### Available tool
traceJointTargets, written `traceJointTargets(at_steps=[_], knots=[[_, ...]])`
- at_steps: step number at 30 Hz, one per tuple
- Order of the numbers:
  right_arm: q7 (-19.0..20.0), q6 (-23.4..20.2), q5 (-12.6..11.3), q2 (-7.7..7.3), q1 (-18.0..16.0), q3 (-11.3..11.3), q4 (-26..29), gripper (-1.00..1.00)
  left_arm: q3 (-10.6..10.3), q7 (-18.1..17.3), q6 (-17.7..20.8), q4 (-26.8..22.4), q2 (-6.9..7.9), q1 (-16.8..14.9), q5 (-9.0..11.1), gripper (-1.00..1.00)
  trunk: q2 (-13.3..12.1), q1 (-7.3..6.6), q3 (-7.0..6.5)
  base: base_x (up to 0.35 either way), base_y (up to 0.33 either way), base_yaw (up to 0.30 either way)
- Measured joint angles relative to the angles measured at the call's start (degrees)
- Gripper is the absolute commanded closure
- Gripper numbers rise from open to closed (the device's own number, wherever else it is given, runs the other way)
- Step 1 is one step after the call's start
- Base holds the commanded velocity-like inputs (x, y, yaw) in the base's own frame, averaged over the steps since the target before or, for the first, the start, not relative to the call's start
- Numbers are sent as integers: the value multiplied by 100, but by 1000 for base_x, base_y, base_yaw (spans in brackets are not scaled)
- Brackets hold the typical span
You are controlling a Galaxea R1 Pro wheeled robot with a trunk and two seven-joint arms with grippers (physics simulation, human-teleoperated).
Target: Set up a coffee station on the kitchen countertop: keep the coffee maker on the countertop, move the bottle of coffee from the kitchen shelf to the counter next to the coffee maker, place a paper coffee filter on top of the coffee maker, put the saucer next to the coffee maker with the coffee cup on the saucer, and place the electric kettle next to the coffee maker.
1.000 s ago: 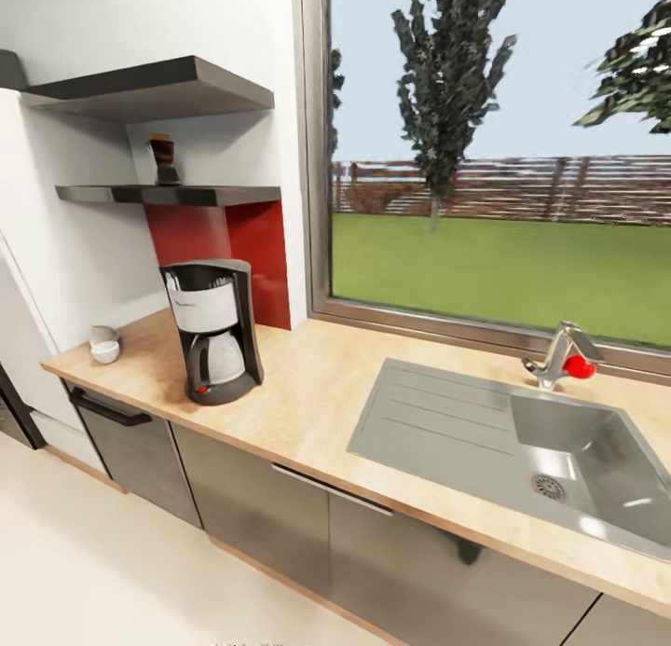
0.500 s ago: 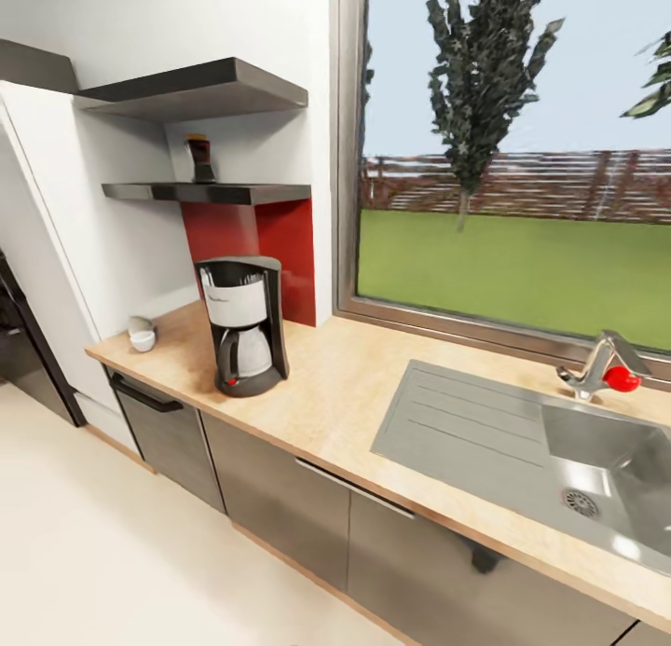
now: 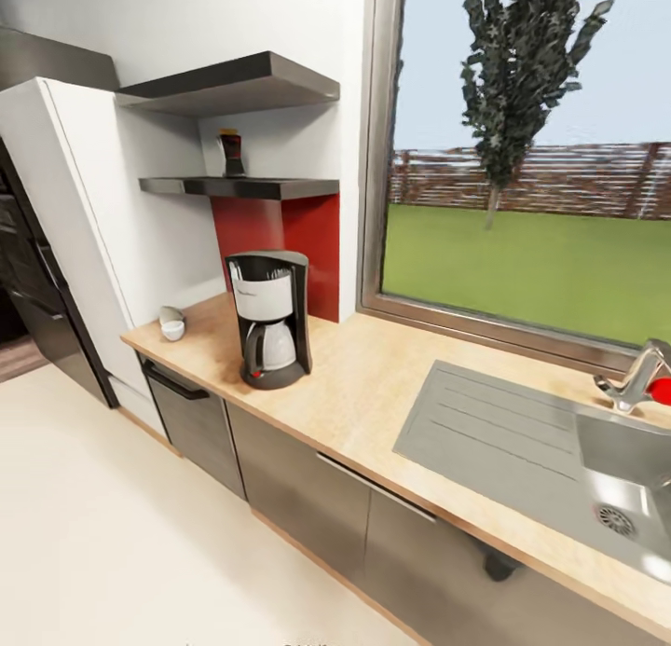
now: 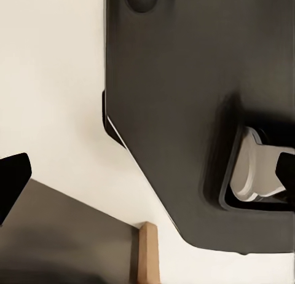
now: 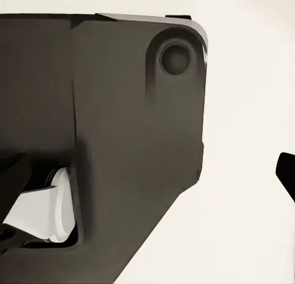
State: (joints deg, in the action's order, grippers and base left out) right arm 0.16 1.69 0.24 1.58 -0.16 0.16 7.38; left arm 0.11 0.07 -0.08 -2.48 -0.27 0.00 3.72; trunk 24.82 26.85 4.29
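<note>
kitchen surface (image 3: pixel 373 385) sliding rightward in view; swinging left, bringing coffee maker (image 3: pixel 270 318) and shelf bottle (image 3: pixel 230 153) closer to centre; gripper states impossible to tell.

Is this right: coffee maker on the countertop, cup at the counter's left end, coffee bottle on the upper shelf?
Not quite. In the head view the coffee bottle stands on the lower shelf, not the upper one. The coffee maker is on the countertop, and the cup sits at its left end.
</note>
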Motion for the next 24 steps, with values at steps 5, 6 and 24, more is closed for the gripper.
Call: traceJointTargets(at_steps=[5, 6, 24], knots=[[0, 0, 0, 0, 0, 0, 0, -100, -27, -45, -7, 1, 1, 7, -32, -100, 0, 0, 32, 0, 0, 180], [0, 0, 0, 0, 0, 0, 0, -100, -29, -55, -10, 1, 8, 7, -37, -100, 0, 0, 39, 0, 0, 180], [4, -5, 15, 35, 0, 9, -19, -100, -24, -63, -16, -27, 7, 1, -14, -100, 1, -2, 71, 158, 239, 40]])
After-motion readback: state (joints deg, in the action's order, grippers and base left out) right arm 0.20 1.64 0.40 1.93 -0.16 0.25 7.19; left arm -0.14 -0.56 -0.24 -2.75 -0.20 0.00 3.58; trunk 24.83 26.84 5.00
